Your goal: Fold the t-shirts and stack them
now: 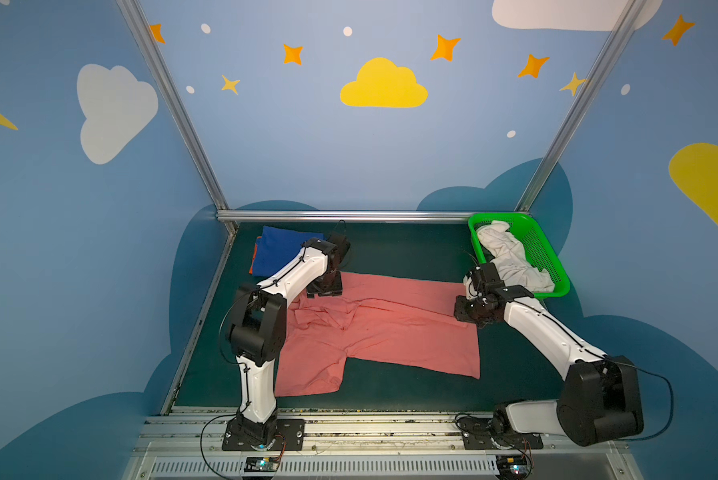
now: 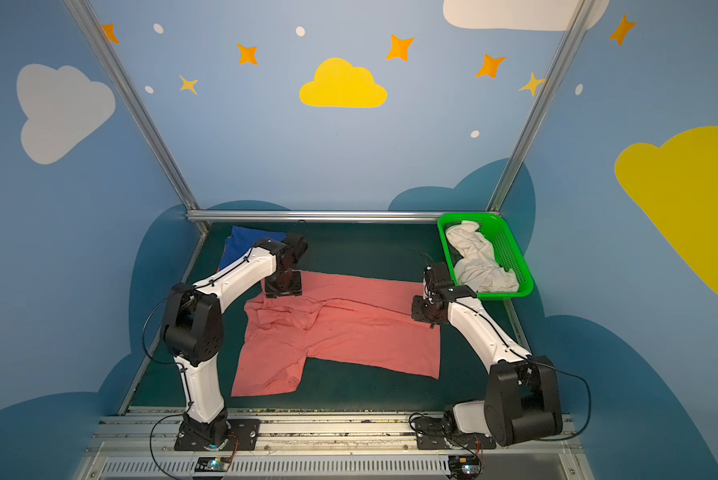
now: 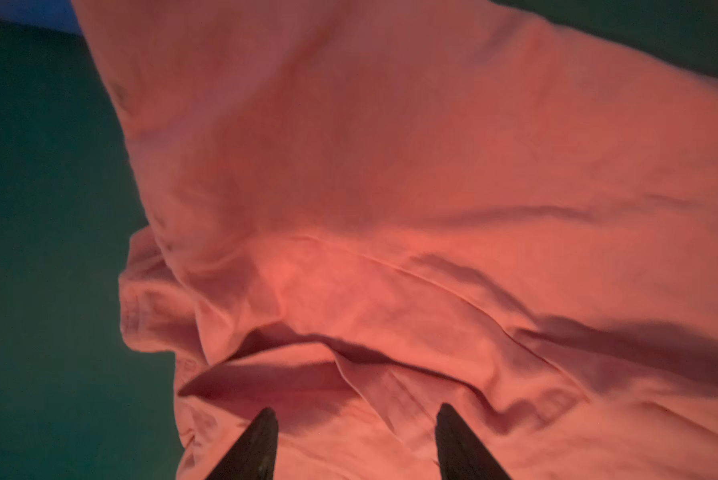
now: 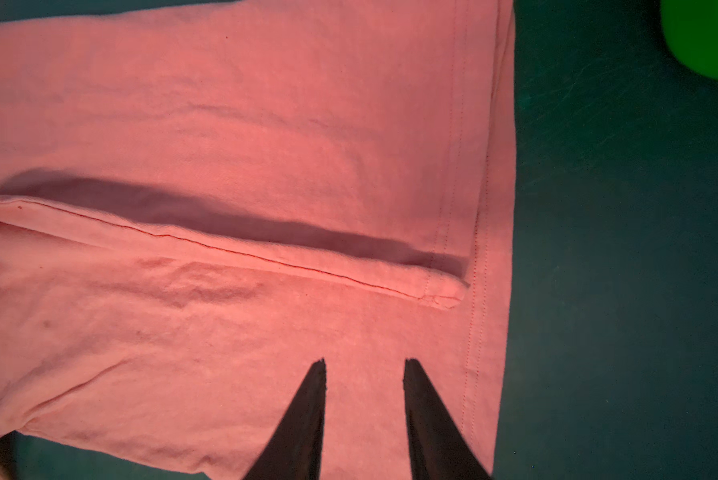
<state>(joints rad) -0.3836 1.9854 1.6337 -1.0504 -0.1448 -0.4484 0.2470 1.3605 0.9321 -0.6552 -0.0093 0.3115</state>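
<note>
Dark green worktop [image 1: 411,249] | blue t-shirt [image 1: 278,249] folded on orange t-shirt [image 1: 255,255] | salmon-pink t-shirt [image 1: 390,332] part-folded | white t-shirt [image 1: 511,257] waited in green mesh basket [image 1: 552,266] | left tool [image 3: 357,409], right tool [image 4: 365,361] gaped empty

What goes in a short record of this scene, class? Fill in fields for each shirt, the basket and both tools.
being folded: salmon-pink t-shirt, spread on table, partly folded
stack: blue t-shirt on orange t-shirt, far left corner
basket: green basket, holds crumpled white t-shirt
left tool: open, over the pink shirt's neck end
right tool: open, over its hem end
</note>
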